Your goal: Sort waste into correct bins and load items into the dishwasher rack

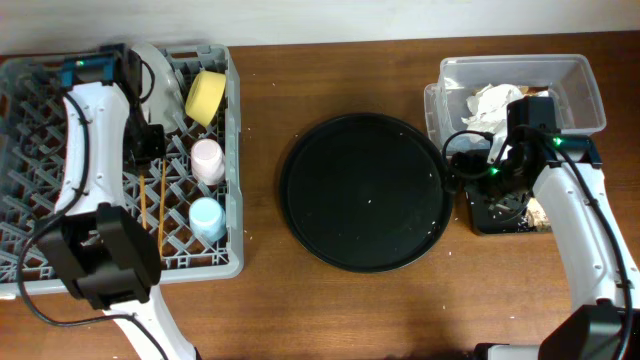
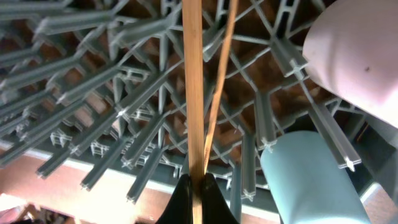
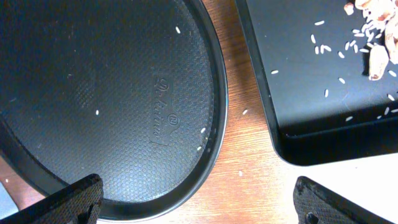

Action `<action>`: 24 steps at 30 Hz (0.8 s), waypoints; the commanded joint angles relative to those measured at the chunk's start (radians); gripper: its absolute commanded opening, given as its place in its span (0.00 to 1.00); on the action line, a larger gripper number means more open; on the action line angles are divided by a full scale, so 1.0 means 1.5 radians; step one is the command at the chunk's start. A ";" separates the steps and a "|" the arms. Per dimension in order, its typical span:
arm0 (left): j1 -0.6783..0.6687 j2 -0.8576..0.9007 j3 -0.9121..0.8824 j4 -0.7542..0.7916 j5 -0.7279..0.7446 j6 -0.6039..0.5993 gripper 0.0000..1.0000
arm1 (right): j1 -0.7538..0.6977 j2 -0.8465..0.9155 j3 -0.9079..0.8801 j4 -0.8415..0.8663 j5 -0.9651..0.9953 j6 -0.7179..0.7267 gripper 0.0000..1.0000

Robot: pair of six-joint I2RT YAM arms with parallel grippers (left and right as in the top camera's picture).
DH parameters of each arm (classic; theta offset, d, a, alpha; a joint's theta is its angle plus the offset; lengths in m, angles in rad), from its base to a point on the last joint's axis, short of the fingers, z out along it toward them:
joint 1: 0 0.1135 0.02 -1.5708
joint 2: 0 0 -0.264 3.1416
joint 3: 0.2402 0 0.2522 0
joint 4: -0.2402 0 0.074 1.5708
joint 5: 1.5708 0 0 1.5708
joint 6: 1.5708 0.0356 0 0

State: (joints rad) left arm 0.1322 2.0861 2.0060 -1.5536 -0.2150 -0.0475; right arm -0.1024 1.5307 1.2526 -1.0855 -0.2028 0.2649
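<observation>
The grey dishwasher rack (image 1: 60,215) holds the grey-green plate (image 1: 155,65), yellow bowl (image 1: 205,95), pink cup (image 1: 207,160), light-blue cup (image 1: 207,218) and chopsticks (image 1: 152,210). My left gripper (image 1: 148,150) is shut on one chopstick (image 2: 194,93) just above the rack's pegs (image 2: 93,93). The second chopstick (image 2: 221,81) lies beside it. My right gripper (image 3: 199,208) is open and empty over the gap between the round tray and the shallow black bin tray (image 3: 298,74). That tray holds brown food leftovers (image 3: 376,37). The clear tub (image 1: 575,80) holds the white napkin (image 1: 495,100).
The large round black serving tray (image 1: 365,192) sits mid-table and also shows in the right wrist view (image 3: 93,93). Rice grains are scattered on it and on the wood. The pink cup (image 2: 354,56) and light-blue cup (image 2: 308,180) stand close to the right of the held chopstick.
</observation>
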 commanded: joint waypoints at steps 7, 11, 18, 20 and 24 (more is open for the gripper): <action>-0.001 -0.001 -0.029 0.021 0.025 0.078 0.01 | -0.002 0.003 -0.004 0.000 -0.002 0.001 0.98; -0.001 -0.001 -0.029 0.039 0.050 0.077 0.69 | -0.002 0.003 -0.004 0.001 -0.002 0.001 0.99; -0.015 -0.030 -0.020 0.062 0.269 0.077 0.69 | -0.002 -0.026 0.084 -0.084 -0.030 -0.076 0.96; -0.046 -0.102 -0.017 0.069 0.269 0.078 0.69 | -0.002 -0.053 0.189 -0.154 -0.038 -0.109 1.00; -0.125 -0.265 -0.017 0.142 0.269 0.057 0.99 | -0.002 -0.089 0.410 -0.337 -0.015 -0.139 0.99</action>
State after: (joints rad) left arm 0.0029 1.8580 1.9625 -1.3846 0.1623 0.0540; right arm -0.1024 1.4506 1.7306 -1.5116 -0.2523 0.1017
